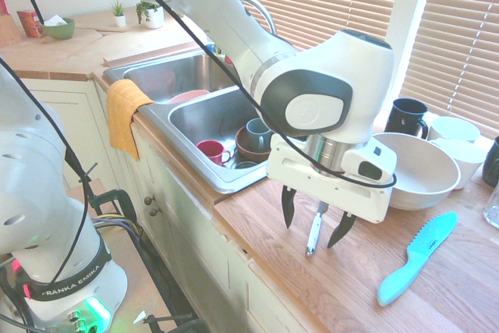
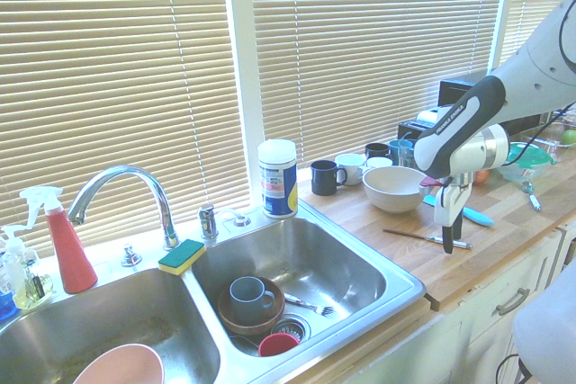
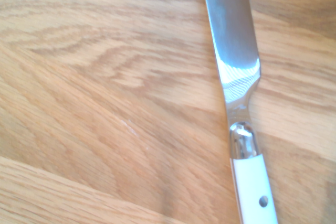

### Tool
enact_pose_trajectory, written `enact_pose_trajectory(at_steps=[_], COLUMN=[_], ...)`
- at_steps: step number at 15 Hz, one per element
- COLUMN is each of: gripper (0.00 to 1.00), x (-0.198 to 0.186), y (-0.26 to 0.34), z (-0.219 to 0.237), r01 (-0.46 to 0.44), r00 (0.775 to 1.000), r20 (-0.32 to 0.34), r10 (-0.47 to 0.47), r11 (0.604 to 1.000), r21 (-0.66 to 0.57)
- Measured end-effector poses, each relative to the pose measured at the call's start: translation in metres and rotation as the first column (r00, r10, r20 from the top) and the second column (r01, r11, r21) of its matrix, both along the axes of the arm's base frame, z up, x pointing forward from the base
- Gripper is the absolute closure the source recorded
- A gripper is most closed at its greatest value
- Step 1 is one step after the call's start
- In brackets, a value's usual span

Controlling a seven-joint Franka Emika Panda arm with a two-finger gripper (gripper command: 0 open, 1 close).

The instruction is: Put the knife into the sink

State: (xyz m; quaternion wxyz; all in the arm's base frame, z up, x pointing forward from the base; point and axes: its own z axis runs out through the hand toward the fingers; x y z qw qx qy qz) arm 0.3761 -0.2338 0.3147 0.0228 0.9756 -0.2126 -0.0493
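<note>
knife (image 3: 239, 93) lay flat on the counter (image 1: 327, 271) under the spread gripper (image 1: 315, 228); its thin handle could slip sideways as the fingers closed.

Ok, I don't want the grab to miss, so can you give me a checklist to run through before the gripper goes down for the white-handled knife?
1. Gripper open: ok, its fingers stand apart.
2. Gripper pointing straight down over the counter: ok.
3. Knife lying flat on the wood: ok; the wrist view shows blade and white handle resting on the counter.
4. Knife lined up between the fingers: ok in the first exterior view; the second exterior view cannot confirm it.
5. Turquoise knife out of the way: ok, it lies apart, off to one side.
6. Room in the sink for the drop: ok; the basin nearest the knife holds a mug, a bowl and a red cup, but bare steel shows beside them.
</note>
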Motion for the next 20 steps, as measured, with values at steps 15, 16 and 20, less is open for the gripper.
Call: enact_pose_trajectory(at_steps=[15,16,20], gripper=[1.0,1.0,1.0], x=[-0.0004,-0.0005,-0.0005], y=[-0.0012,-0.0014,-0.0007], z=[-0.0011,-0.0011,-0.0007], r01=[0.003,0.003,0.025], r00=[1.0,1.0,0.999], r20=[0.02,0.02,0.026], r10=[-0.002,-0.003,-0.025], r11=[1.0,1.0,1.0], r21=[-0.008,-0.008,0.003])
